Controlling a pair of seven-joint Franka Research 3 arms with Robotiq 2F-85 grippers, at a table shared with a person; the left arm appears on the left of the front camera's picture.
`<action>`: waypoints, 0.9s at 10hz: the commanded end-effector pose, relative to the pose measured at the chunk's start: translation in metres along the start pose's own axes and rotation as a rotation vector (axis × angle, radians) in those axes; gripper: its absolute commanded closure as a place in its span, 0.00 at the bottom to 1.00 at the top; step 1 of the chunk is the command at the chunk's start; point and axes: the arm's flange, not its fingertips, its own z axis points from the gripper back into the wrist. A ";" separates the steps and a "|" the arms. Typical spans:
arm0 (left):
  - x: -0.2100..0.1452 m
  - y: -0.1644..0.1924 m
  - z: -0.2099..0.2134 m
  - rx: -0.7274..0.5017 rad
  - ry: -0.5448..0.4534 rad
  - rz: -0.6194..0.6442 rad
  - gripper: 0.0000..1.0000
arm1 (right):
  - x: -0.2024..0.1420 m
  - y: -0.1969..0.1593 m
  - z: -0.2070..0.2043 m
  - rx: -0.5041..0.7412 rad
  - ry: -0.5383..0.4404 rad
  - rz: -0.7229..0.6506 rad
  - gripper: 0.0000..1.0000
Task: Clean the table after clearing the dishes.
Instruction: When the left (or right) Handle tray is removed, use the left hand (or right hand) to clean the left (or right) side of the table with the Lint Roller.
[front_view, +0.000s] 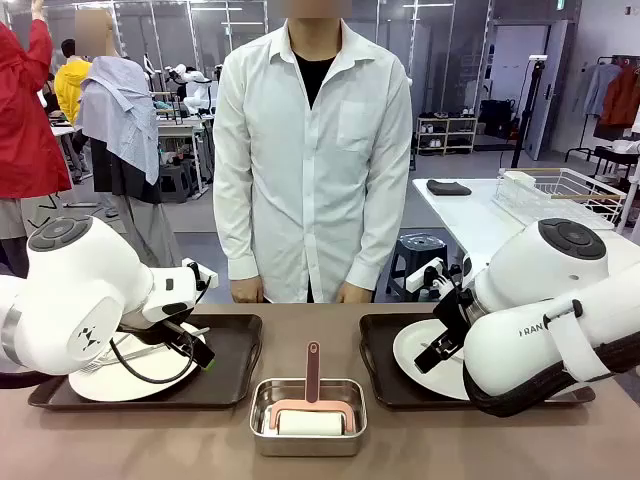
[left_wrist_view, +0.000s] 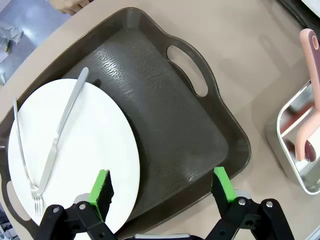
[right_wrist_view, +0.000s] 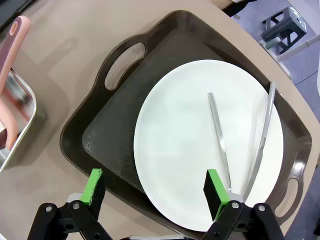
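Front view: the dishes are uncleared, so clearing is the step in hand. On the table (front_view: 450, 445), the left tray (front_view: 238, 365) and right tray (front_view: 380, 378) flank the steel pan (front_view: 307, 415), with their long axes across the table.

Left wrist view: the left gripper (left_wrist_view: 161, 180) hangs spread and empty by the corner nearest the pan.

Right wrist view: the right gripper (right_wrist_view: 154, 186) gapes, empty, above its plate (right_wrist_view: 185, 140). Next, probably, each must clamp a tray rim and keep it level.
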 end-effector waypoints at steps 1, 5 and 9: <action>0.000 0.000 0.000 0.000 0.000 0.000 0.00 | 0.000 0.000 0.000 0.000 0.000 0.000 0.00; 0.000 0.000 0.000 0.000 0.000 0.000 0.00 | 0.000 0.000 0.000 0.000 0.000 0.000 0.00; 0.000 0.000 0.000 0.000 0.000 0.000 0.00 | 0.000 0.000 0.000 0.000 0.000 0.000 0.00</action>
